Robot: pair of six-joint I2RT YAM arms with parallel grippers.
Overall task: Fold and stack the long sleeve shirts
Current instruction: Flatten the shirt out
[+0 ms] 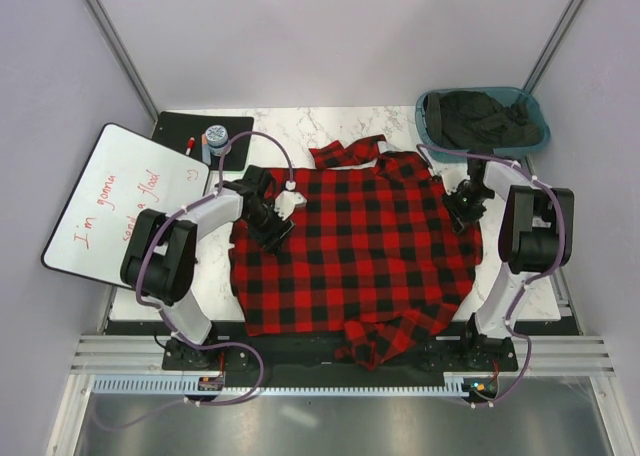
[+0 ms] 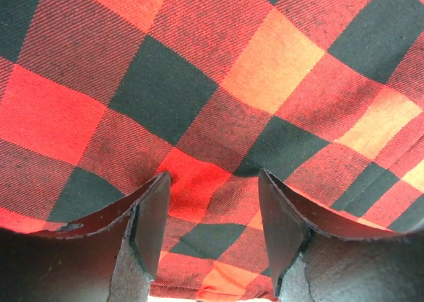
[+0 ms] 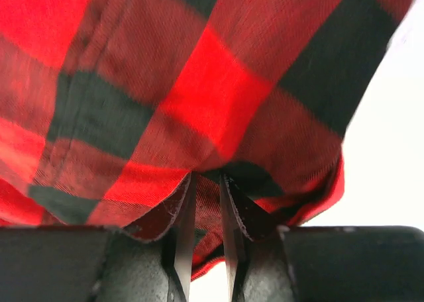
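One long sleeve shirt point(image 1: 360, 246), red-and-black check flannel, lies spread across the table with its collar at the right side. A bunched part hangs over the near edge. My left gripper point(image 1: 274, 231) rests on the shirt's left edge. In the left wrist view its jaws stand open point(image 2: 213, 176) over flat check cloth point(image 2: 199, 83), holding nothing. My right gripper point(image 1: 462, 211) sits at the shirt's right edge. In the right wrist view its fingers point(image 3: 208, 177) stand close together with nothing pinched between them.
A teal bin point(image 1: 530, 106) holding dark clothing stands at the far right corner. A whiteboard point(image 1: 125, 201) with red writing lies at the left. Behind it, a black mat point(image 1: 180, 128) carries a marker and a small jar. White marble table point(image 1: 280, 121) shows beyond the shirt.
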